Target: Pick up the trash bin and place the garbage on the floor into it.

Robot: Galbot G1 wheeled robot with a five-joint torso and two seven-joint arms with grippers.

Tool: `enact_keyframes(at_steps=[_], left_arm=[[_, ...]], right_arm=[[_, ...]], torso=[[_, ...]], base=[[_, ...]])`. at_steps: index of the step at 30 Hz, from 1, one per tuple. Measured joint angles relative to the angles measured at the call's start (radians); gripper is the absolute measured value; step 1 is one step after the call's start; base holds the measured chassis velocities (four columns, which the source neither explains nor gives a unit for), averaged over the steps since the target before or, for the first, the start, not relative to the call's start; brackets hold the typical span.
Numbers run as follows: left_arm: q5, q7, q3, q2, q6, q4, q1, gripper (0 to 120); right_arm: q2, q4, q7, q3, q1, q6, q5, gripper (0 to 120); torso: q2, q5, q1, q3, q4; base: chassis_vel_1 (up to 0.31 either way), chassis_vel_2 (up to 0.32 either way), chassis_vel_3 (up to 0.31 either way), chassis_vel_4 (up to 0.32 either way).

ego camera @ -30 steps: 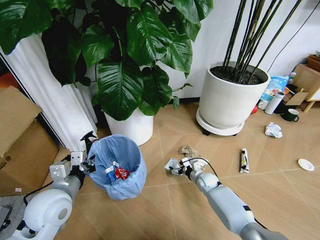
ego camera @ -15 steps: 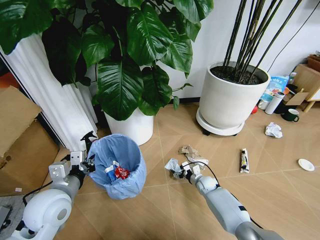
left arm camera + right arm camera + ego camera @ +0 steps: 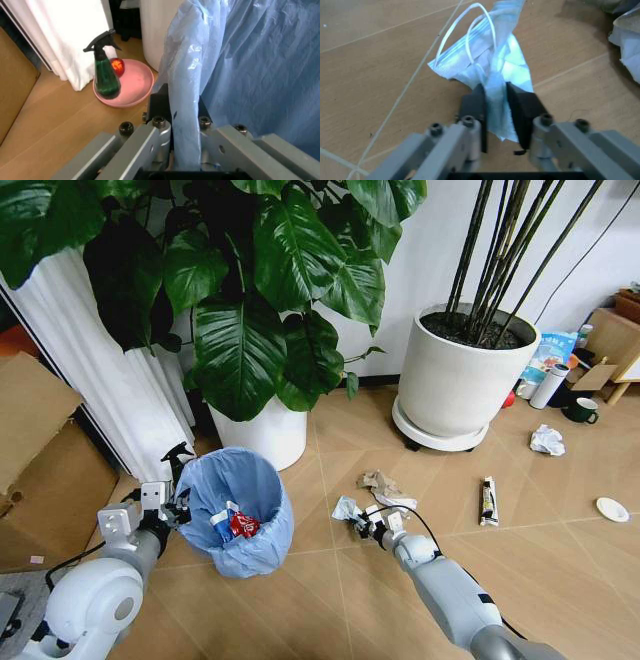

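A: Left gripper (image 3: 182,112)?
B: Jaws were clamped on the trash bin (image 3: 238,505) rim, bag pinched between them.
A: Right gripper (image 3: 495,107)?
B: Jaws closed on a blue face mask (image 3: 487,60), just above the floor (image 3: 380,75).

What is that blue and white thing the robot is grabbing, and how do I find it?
Start at the trash bin, then look along the floor to the right gripper. It pinches a face mask, pale blue with white ear loops, unlike the crumpled paper nearby.
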Motion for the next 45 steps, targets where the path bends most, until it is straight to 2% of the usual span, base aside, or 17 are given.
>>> enact_keyframes(at_steps=[3,9,17,21,22,27,28,33,34,39,40,45], left_arm=[[0.000,0.000,-0.001,0.001,0.000,-0.004,0.001,0],[-0.002,0.000,-0.005,0.003,0.000,-0.008,0.002,0],[-0.002,0.000,-0.012,0.002,0.000,-0.015,0.009,0],[0.000,0.000,-0.014,-0.001,-0.001,-0.021,0.011,0],[0.000,0.000,-0.014,-0.001,-0.001,-0.021,0.011,0],[0.005,-0.001,-0.018,-0.004,-0.002,-0.022,0.017,0],[0.005,-0.001,-0.018,-0.004,-0.002,-0.022,0.017,0],[0.008,-0.001,-0.013,-0.005,-0.002,-0.023,0.019,0],[0.008,-0.001,-0.013,-0.005,-0.002,-0.023,0.019,0],[0.016,-0.001,-0.003,-0.015,0.005,-0.010,0.020,0],[0.016,-0.001,-0.003,-0.015,0.005,-0.010,0.020,0],[0.017,-0.002,0.000,-0.014,0.010,-0.007,0.026,0]], right_arm=[[0.000,0.000,0.000,0.003,0.000,0.001,0.000,0],[-0.001,0.014,0.000,0.013,-0.005,0.003,0.000,0],[-0.036,0.127,0.005,0.021,-0.033,0.001,0.019,0],[-0.086,0.281,0.011,0.024,-0.073,-0.018,0.046,0],[-0.086,0.281,0.011,0.024,-0.073,-0.018,0.046,0],[-0.223,0.624,0.037,0.028,-0.146,-0.090,0.163,0],[-0.223,0.624,0.037,0.028,-0.146,-0.090,0.163,0],[-0.364,0.951,0.071,-0.019,-0.159,-0.188,0.273,0],[-0.364,0.951,0.071,-0.019,-0.159,-0.188,0.273,0],[-0.386,1.126,0.113,-0.110,-0.072,-0.263,0.368,0],[-0.386,1.126,0.113,-0.110,-0.072,-0.263,0.368,0],[-0.361,1.182,0.147,-0.244,0.040,-0.303,0.440,0]], torso=[[0.000,0.0000,0.000,0.000,0.0000],[0.000,0.0000,0.000,0.000,0.0000],[0.000,0.0000,0.000,0.000,0.0000],[0.000,0.0003,0.000,0.000,0.0001],[0.000,0.0003,0.000,0.000,0.0001],[0.000,-0.0005,0.000,0.000,0.0000],[0.000,-0.0005,0.000,0.000,0.0000],[0.000,0.0002,0.000,0.000,-0.0004],[0.000,0.0002,0.000,0.000,-0.0004],[0.000,-0.0001,0.000,0.000,0.0001],[0.000,-0.0001,0.000,0.000,0.0001],[0.000,-0.0003,0.000,0.000,0.0002]], base=[[0.000,0.000,0.000,0.000],[0.000,0.000,0.000,0.000],[0.000,0.000,0.000,0.000],[0.000,0.000,0.000,0.000],[0.000,0.000,0.000,0.000],[0.000,0.000,0.000,0.000],[0.000,0.000,0.000,0.000],[0.000,0.000,0.000,0.000],[0.000,0.000,0.000,0.000],[0.000,0.000,0.000,0.000],[0.000,0.000,0.000,0.000],[0.000,0.000,0.000,0.000]])
